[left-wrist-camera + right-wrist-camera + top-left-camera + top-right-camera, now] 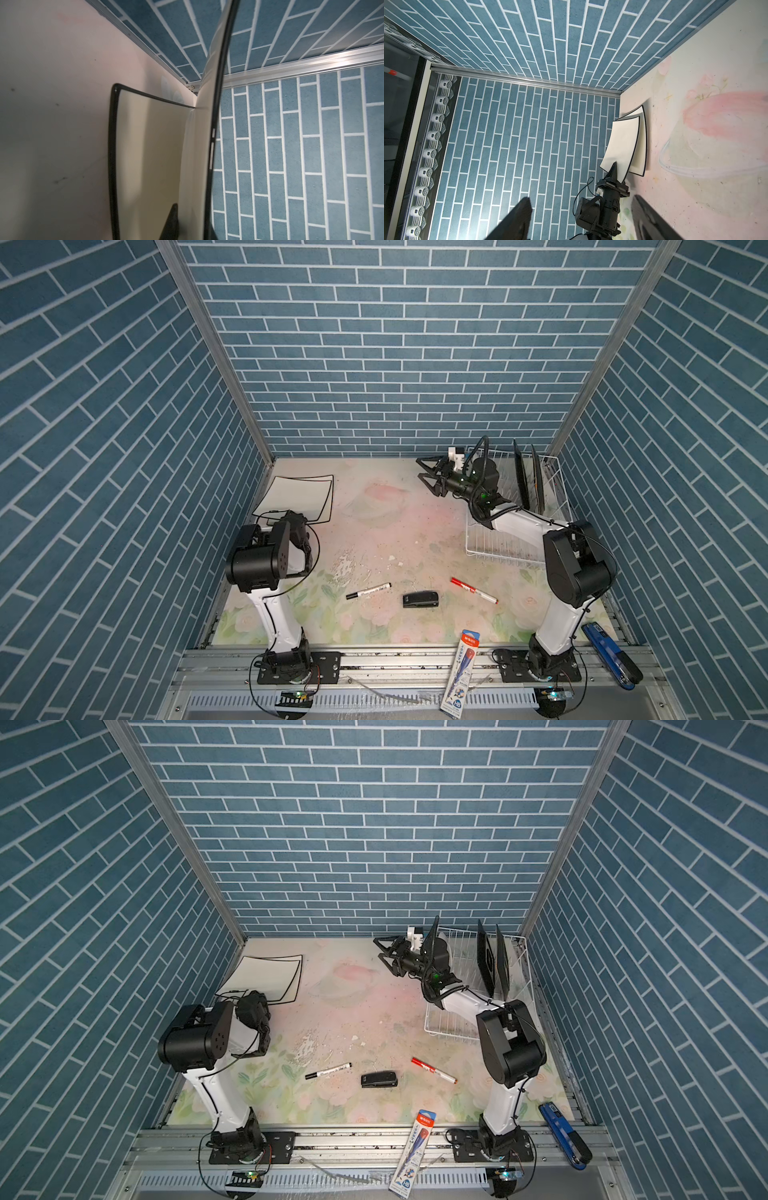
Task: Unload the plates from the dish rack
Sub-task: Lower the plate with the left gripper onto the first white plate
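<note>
Item: white plate (pixel 620 145), clamped by my left hand (pixel 613 169) at ten o'clock, tilted over another plate (pixel 320 499) for stacking. Right hand (pixel 430 479) released, empty. Rack (pixel 557 485), two o'clock, holds two black plates (pixel 521 477).

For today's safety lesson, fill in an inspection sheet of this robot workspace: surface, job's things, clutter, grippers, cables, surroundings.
Surface: floral mat, worn and chipped near the middle.
Job's things: dish rack at far right with two black plates standing upright; white plate flat on the mat at far left; second white plate held tilted above it.
Clutter: black marker, stapler, red marker, pencil pack, blue tool.
Grippers: left gripper shut on the second white plate's edge; right gripper open, empty, beside the rack.
Cables: black leads loop along both arms.
Surroundings: blue brick-pattern walls.
</note>
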Tool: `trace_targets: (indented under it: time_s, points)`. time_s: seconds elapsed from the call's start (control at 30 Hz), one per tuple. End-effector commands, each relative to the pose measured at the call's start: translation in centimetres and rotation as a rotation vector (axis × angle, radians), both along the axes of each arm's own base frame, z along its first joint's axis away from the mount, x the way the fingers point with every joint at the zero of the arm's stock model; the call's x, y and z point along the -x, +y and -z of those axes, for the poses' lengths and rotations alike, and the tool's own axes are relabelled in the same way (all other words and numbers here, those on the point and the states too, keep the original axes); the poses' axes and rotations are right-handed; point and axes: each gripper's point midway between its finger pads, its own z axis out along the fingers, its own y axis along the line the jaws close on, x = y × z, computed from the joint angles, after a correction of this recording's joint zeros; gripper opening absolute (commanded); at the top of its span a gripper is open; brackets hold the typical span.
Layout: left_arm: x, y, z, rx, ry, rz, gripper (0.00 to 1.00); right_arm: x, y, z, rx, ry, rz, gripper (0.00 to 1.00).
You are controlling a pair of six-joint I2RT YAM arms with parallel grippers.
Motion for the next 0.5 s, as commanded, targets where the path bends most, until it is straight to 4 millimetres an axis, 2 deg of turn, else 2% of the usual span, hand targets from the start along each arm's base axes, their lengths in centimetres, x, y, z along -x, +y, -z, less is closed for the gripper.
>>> trace_targets:
  time_s: [0.0,0.47]
  points:
    - [-1.4,0.6,-6.4,-0.018,-0.245,-0.016,0.0,-0.5,0.3,-1.9,-0.015,-0.054,-0.018,0.77]
    - [-1.7,0.5,-5.3,0.0,-0.229,-0.012,0.0,-0.5,0.3,-1.8,-0.013,-0.051,-0.017,0.77]
